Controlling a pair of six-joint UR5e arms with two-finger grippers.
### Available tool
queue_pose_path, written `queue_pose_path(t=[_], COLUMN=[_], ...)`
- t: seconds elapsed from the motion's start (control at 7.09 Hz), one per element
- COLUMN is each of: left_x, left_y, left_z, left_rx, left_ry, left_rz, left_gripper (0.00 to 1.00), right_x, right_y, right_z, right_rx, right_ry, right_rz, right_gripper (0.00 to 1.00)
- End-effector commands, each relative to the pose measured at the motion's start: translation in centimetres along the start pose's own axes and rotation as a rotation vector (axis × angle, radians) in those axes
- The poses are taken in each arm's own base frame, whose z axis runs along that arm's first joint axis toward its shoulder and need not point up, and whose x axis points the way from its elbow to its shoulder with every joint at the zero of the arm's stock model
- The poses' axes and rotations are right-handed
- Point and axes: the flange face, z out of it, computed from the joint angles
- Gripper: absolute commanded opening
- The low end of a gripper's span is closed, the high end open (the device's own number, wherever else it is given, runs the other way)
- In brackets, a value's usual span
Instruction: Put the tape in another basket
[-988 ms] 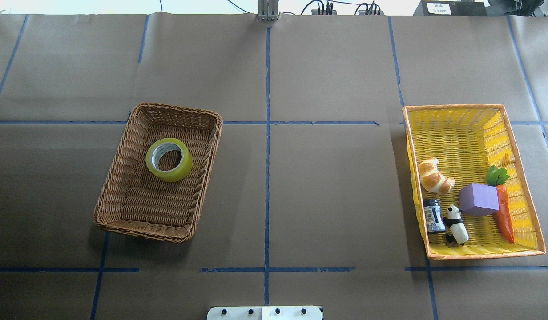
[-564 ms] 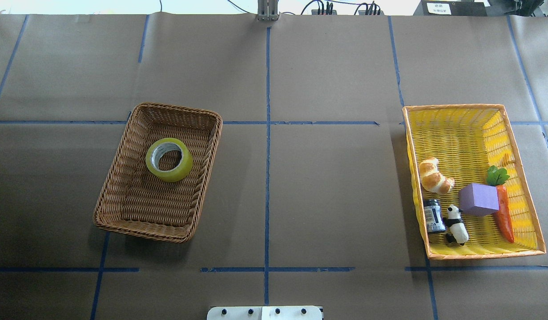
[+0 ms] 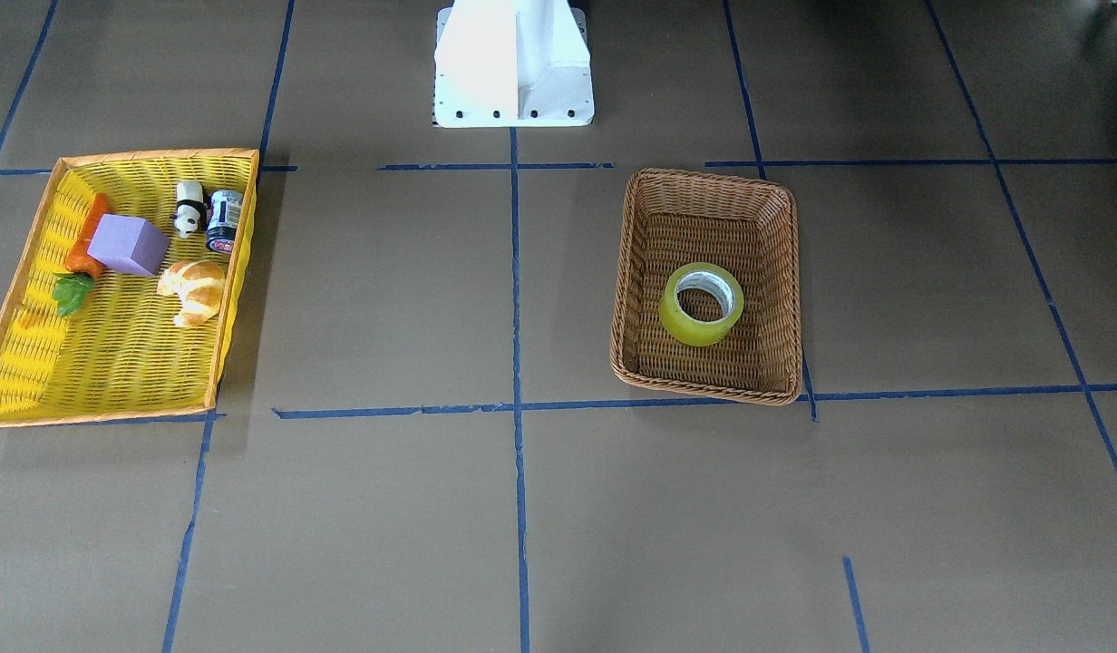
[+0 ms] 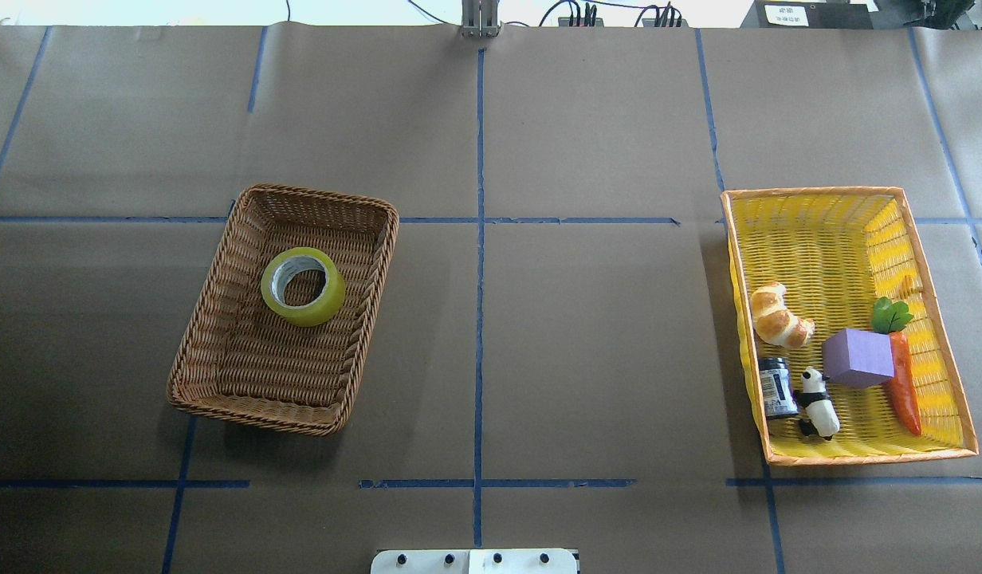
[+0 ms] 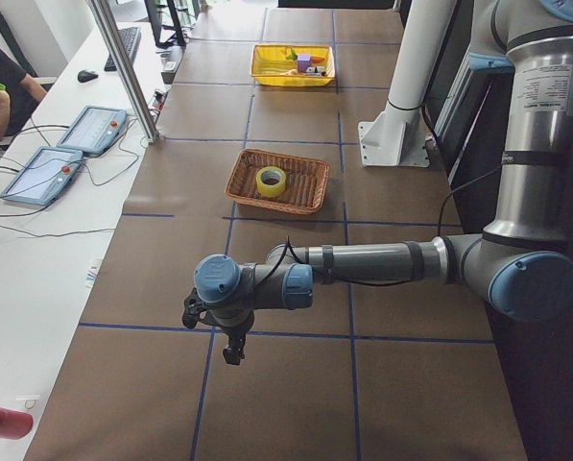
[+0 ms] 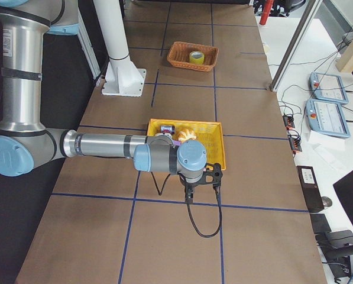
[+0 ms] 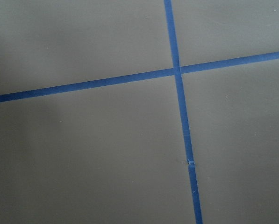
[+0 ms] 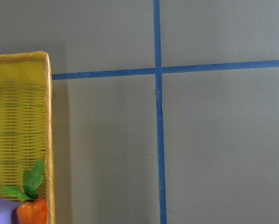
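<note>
Overhead exterior view: we find the wide roll of translucent yellow-green packing tape [image 4: 309,315] lying flat on the floor of the rectangular brown woven wicker basket [image 4: 252,410], in the half farther from the robot and clear of all four walls. The roll's core axis stands vertical, with the open hole facing up. Seen from above it is round, so it has no long axis across the desk [image 4: 595,335]. The grey-white inner core shows as a pale ring inside the glossy yellow-green winding, and the basket weave is visible through the hole. The basket's long side runs roughly away from the robot, slightly skewed to the blue grid lines [image 4: 479,239].

Well apart, on the robot's right, the bright yellow basket with an orange rim [image 4: 826,193] holds a croissant [image 4: 780,316], a purple block [image 4: 858,358], a carrot [image 4: 904,387], a panda figurine [image 4: 818,402] and a small dark jar [image 4: 776,387].

The left arm [image 5: 372,259] and right arm [image 6: 105,145] reach over bare desk, far from the tape. The left jaws and the right jaws are wide open.
</note>
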Motion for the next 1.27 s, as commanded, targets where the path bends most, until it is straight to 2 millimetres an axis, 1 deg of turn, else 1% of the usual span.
queue_pose_path(t=[0.0,0.42,0.56,0.71,1.13], left_x=[-0.5,2.1,2.4,2.2,1.9], left_y=[0.4,-0.4,-0.5,-0.5,-0.3], left_z=[-1.2,-3.8,-4.1,-3.8,-3.5], left_rx=[0.023,0.067,0.072,0.066,0.06], left_ry=[0.001,-0.014,-0.015,-0.014,-0.011], left_rz=[-0.015,0.018,0.024,0.02,0.013], left_gripper=[1.0,1.0,1.0,1.0,1.0], right_x=[-0.2,-1.0,-1.3,-1.4,-1.0], right_y=[0.0,-0.1,-0.1,-0.1,0.0], right_z=[-0.4,-1.0,-1.2,-1.3,-1.0], right_rx=[0.008,0.021,0.025,0.026,0.021], right_ry=[0.002,0.0,0.001,0.001,0.006], right_rz=[-0.001,-0.017,-0.022,-0.027,-0.023], right_gripper=[1.0,1.0,1.0,1.0,1.0])
